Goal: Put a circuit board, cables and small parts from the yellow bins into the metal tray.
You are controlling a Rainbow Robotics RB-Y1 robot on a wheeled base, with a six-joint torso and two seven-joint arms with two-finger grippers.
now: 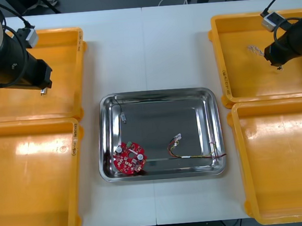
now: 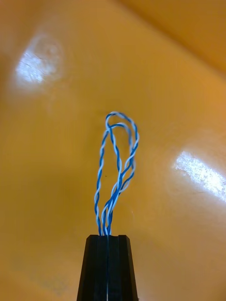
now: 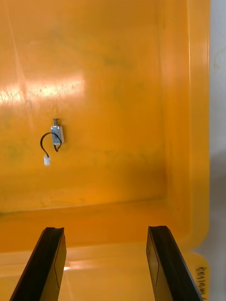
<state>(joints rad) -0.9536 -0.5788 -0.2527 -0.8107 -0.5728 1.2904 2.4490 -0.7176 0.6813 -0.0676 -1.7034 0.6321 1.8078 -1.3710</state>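
My right gripper (image 2: 108, 237) is shut on a twisted blue and white cable (image 2: 117, 160), whose loops stand out past the fingertips over the bin floor. From the front, that gripper (image 1: 272, 59) hangs over the far right yellow bin (image 1: 243, 87) with the cable (image 1: 254, 50) beside it. My left gripper (image 3: 106, 230) is open above the far left yellow bin (image 1: 56, 36); a small metal part (image 3: 56, 134) with a black lead lies on the bin floor beyond the fingers. The metal tray (image 1: 207, 95) holds a red circuit board (image 1: 129, 157), a red and yellow cable (image 1: 193, 150) and a small metal part (image 1: 123, 115).
Two more yellow bins sit nearer me, one at the left (image 1: 38, 205) and one at the right (image 1: 282, 186). Bare table runs between the bins and around the tray. The left arm (image 1: 11, 61) covers part of the far left bin.
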